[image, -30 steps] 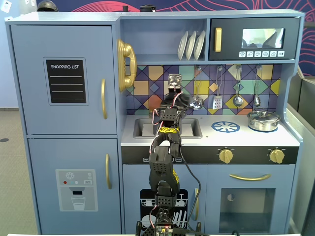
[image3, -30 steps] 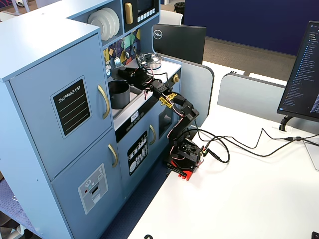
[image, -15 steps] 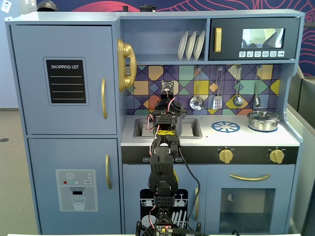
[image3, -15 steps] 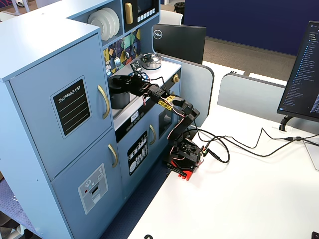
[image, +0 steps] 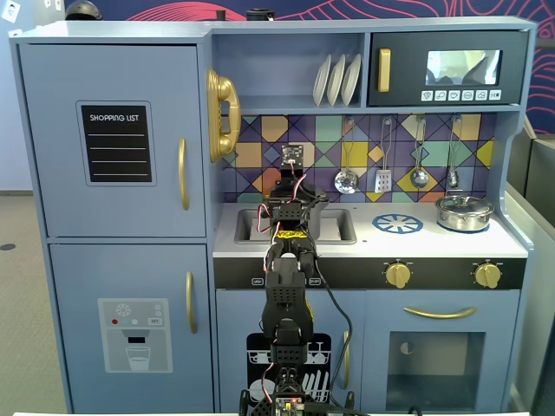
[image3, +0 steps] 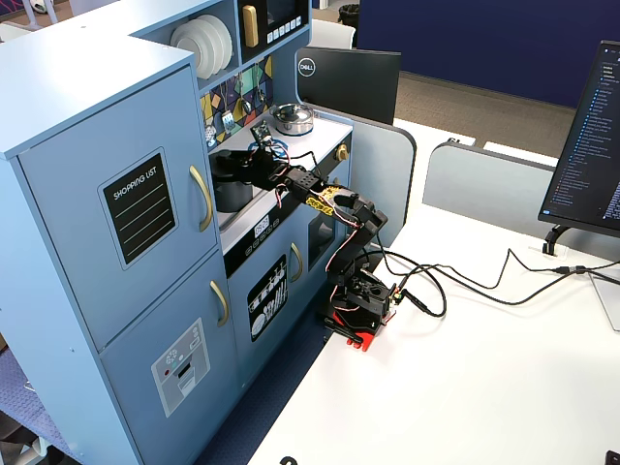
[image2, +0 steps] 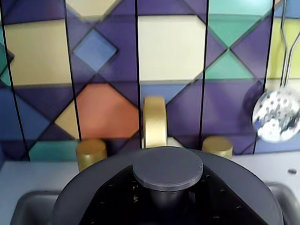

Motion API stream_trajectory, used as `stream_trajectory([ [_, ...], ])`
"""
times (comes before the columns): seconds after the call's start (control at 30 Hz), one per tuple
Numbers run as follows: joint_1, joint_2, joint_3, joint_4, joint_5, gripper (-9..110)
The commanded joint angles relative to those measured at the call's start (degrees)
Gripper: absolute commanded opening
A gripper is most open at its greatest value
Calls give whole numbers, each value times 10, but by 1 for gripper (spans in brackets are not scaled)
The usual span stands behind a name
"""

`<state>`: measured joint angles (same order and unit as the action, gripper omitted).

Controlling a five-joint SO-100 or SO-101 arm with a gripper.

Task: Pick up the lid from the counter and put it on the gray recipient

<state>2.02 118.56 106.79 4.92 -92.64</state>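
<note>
The lid (image2: 89, 192) is a dark gray matte disc that fills the bottom of the wrist view, its round knob (image2: 168, 168) in the middle. My gripper (image2: 168, 200) is shut on the knob's stem, black fingers on both sides. In a fixed view the lid (image3: 225, 155) sits level over the mouth of the gray recipient (image3: 231, 192), which stands in the sink, and my gripper (image3: 246, 167) is just above it. From the front, the arm (image: 291, 208) hides the pot and lid.
A gold faucet (image2: 154, 122) and two gold taps (image2: 91, 152) stand close behind the lid. A slotted spoon (image2: 276, 115) hangs on the tiled wall at the right. The shiny silver pot (image: 464, 211) and the burner print (image: 397, 224) are on the counter to the right of the sink (image: 250, 227).
The arm moved slightly left and came down over the sink with the lid. In the last half second it sank only slightly.
</note>
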Motion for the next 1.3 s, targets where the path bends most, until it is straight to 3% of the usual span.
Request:
stream_trajectory([
  [0.0,-7,15,-4,-17,-7,0],
  [0.53,0,54,44,-3,-18,0],
  [0.67,2,87,54,33,-5,18],
  [0.77,-1,122,62,51,-22,20],
  [0.93,-2,225,1,247,-25,16],
  [1.07,18,328,-32,483,-37,3],
  [1.27,31,408,101,651,-21,0],
])
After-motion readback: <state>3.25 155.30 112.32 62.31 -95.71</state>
